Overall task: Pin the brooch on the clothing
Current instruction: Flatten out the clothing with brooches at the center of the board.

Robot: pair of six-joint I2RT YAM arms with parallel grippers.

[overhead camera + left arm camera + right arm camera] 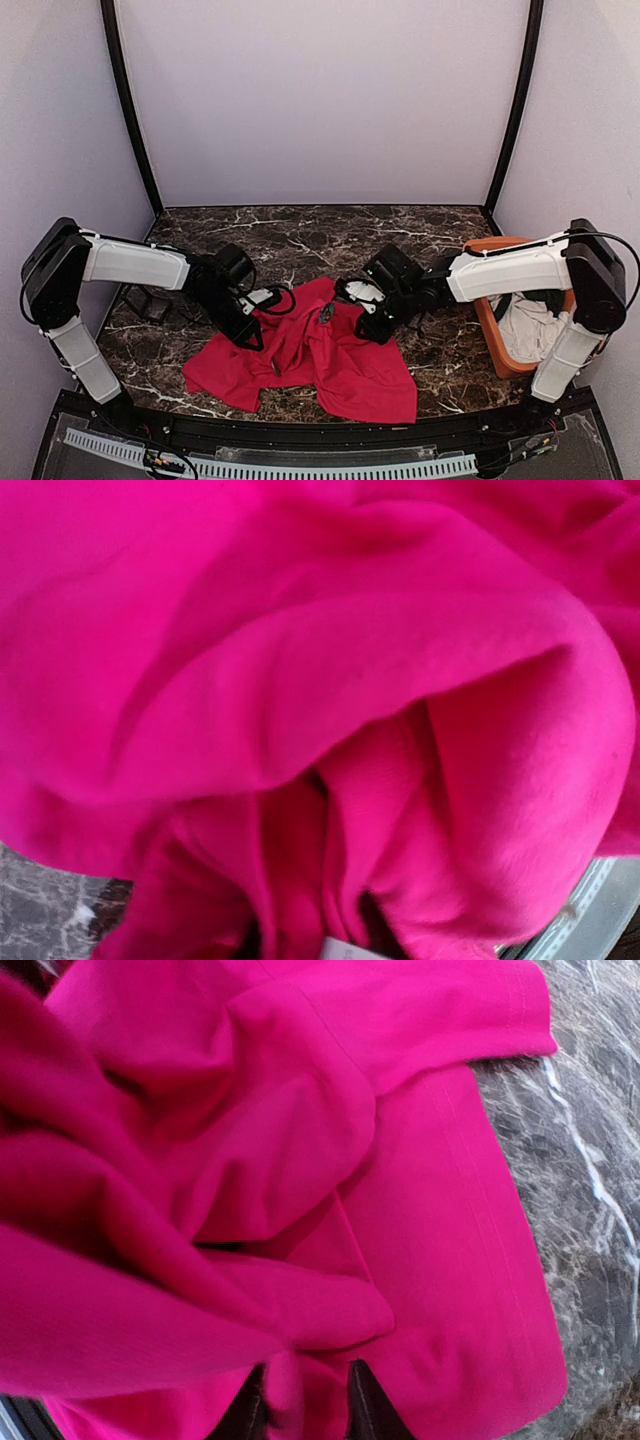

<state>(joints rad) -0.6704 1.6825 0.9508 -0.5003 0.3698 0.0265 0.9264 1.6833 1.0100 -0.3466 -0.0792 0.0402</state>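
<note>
Since the large, soft, bright red T-shirt (330, 365) is lying in a crumpled heap mid-table between the two arms, my main worry is that any tug just drags the whole thing instead of flattening it. The right gripper (305, 1412) is closing on a thin fold of it. You can see the cloth lying between its two still-open dark fingers (366, 1415) in the wrist view, but that's a skinny bit of floppy fabric and it could slide out if the arm pulls hard. The left gripper (250, 332) is down at the shirt's left edge, and its own camera is buried in red folds, so I honestly can't tell whether it's closed on anything. There's a small dark object (326, 313) sitting on the shirt between the grippers. Might be the brooch, too tiny to say. A jerk on the cloth could flip it onto the dark veined marble-look table (300, 235), which looks hard and slick. Also, the fabric's stacked in deep rounded layers with a stitched hem showing, so a pin could easily catch several layers.
</note>
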